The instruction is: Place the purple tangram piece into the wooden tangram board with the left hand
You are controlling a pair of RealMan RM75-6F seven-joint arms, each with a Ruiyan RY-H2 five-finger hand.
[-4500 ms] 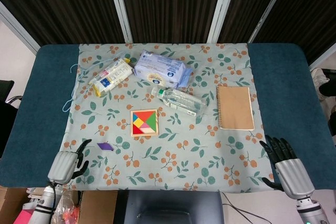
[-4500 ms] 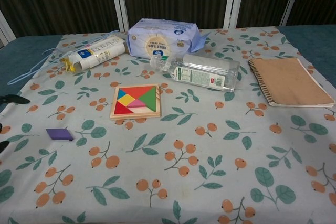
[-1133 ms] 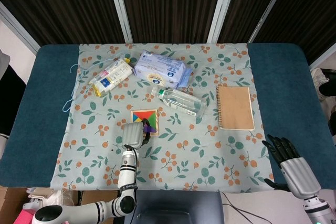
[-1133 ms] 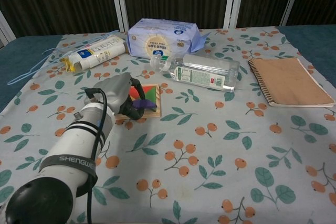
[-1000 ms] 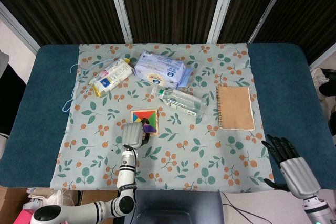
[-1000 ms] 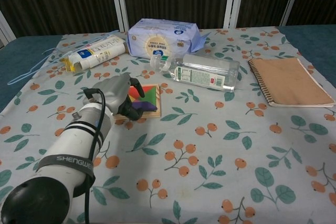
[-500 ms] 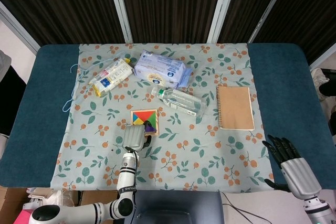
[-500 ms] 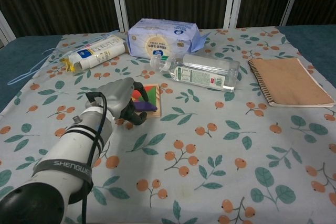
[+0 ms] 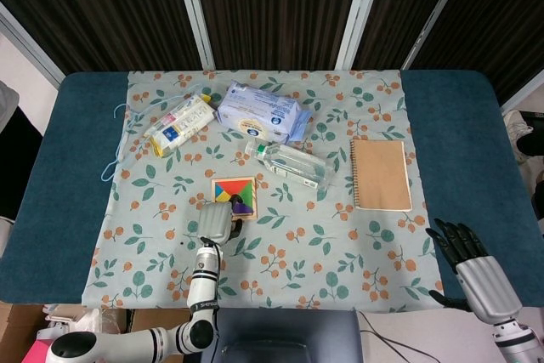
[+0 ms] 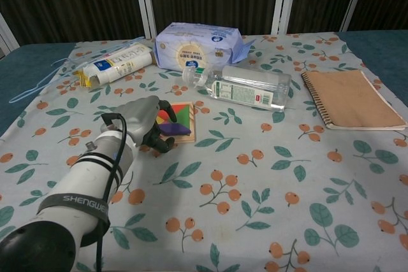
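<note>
- A table (image 9: 476,125) with a dark blue top is seen, covered in the middle by a pale cloth (image 10: 268,176) printed with leaves and orange berries; dark slatted panels with white posts are seen behind it.
- On the cloth, a wipes pack (image 10: 199,46) lies at 12 o'clock of the wooden board (image 10: 189,133), a clear bottle (image 10: 245,87) at 1 o'clock, a brown notebook (image 10: 350,99) at 3 o'clock, and a white-and-yellow tube (image 10: 113,67) at 10 o'clock.
- Compared with 4.5 s ago, the purple piece (image 10: 173,129) is no longer lying on the cloth at 8 o'clock of the board; it has been brought to the board's near edge, and the left robot hand (image 10: 145,121) has come up from the table's near edge.
- The purple piece is seen as a flat, dark violet slab on the board's near part, touching the left robot hand's dark fingertips (image 10: 162,143); whether it is still pinched cannot be told.
- The right robot hand (image 9: 469,265) is held with fingers spread, holding nothing, at the table's near right corner.
</note>
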